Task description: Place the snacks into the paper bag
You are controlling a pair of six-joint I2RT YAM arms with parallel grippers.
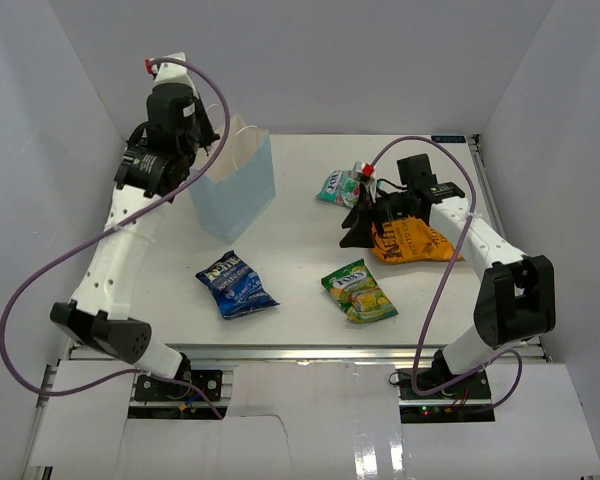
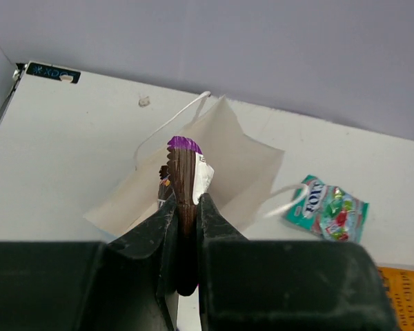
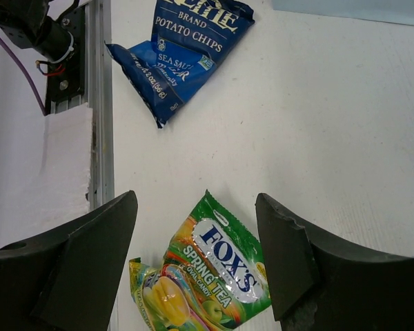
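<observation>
The paper bag point(image 1: 236, 192) stands upright on the far left part of the table point(image 1: 300, 250), its mouth open and its white inside point(image 2: 243, 171) showing to the left wrist camera. The dark brown bar point(image 2: 183, 176) is right at that mouth. It is clamped edge-on between the two fingers of the left gripper point(image 2: 185, 207), its purple-tipped end pointing away from the camera toward the bag's opening. Whether that end is already past the rim cannot be told.

The other four snacks lie flat on the table, all apart from the bag. The small teal bag point(image 1: 337, 187) is to the bag's right, about level with it. The blue crisp bag point(image 1: 236, 284) lies on the near side of the bag, almost straight toward the arm bases. The green-yellow candy bag point(image 1: 358, 290) is near and to the right of the bag, beside the blue one but not touching it. The orange crisp bag point(image 1: 417, 244) is farthest to the right of the bag, partly covered by the right arm.

The right gripper point(image 3: 195, 203) is well to the bag's right, next to the orange crisp bag. Its fingers are spread wide and hold nothing. From its wrist camera the green-yellow candy bag point(image 3: 207, 276) shows on the table between them and the blue crisp bag point(image 3: 186, 48) beyond.
</observation>
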